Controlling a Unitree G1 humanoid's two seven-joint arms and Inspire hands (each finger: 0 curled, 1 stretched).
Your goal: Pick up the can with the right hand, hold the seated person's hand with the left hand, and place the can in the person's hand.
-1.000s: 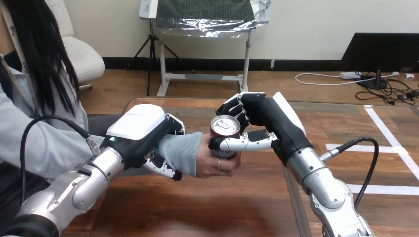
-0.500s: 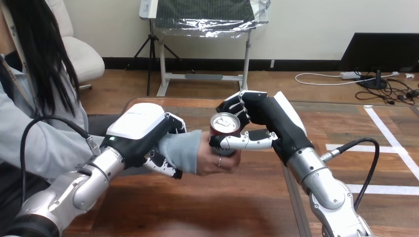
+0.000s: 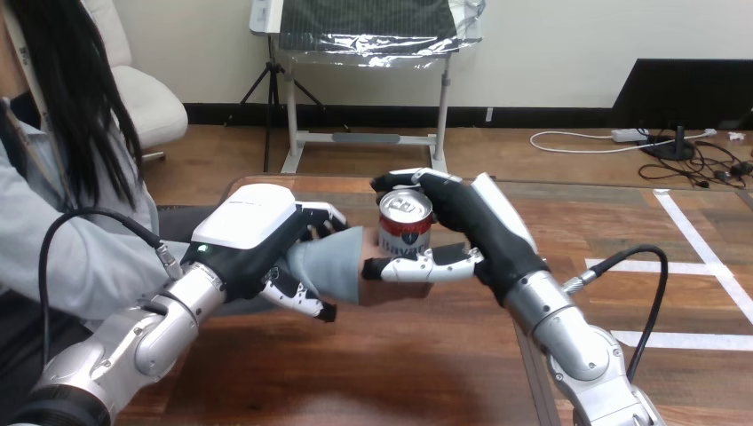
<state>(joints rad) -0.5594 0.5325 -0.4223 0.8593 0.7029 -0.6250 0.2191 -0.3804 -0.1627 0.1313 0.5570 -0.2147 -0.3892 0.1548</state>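
Right hand [image 3: 472, 226] shifted left, releasing can [image 3: 405, 229]; left hand [image 3: 249, 235] releases person's wrist [image 3: 333, 266] above wooden table [image 3: 400, 364].

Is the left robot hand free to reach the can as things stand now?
Probably not: the left robot hand is only now letting go of the person's wrist, and the right robot hand is releasing the can.

surface: wooden table [image 3: 400, 373] | marks: white tape lines [image 3: 701, 247] at its right
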